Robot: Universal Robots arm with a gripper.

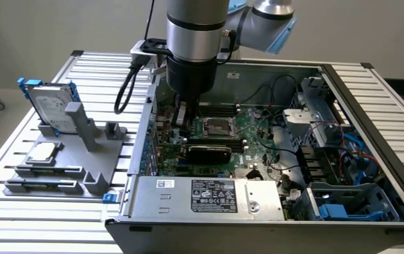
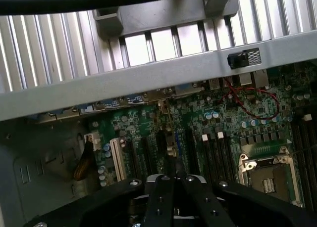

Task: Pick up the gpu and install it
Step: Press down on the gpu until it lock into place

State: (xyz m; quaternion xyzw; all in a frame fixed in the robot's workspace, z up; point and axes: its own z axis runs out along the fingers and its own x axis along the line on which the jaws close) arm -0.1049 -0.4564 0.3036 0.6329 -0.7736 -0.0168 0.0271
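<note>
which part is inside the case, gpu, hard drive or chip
The gpu: its black shroud sits on the motherboard near the gripper. The hard drive stands and the chip lies on the grey rack outside the case.

Your way in is from above: the computer case (image 1: 371, 132) lies open on top, its metal walls fencing every side. The arm (image 1: 195, 47) already fills the space over the exterior view's left part of the motherboard (image 1: 255, 140). The gpu (image 1: 209, 154) stands seated across the board there. The power supply (image 1: 209, 198) blocks the near edge, and loose cables (image 1: 279, 127) and drive cages (image 1: 343, 203) crowd the exterior view's right.
</note>
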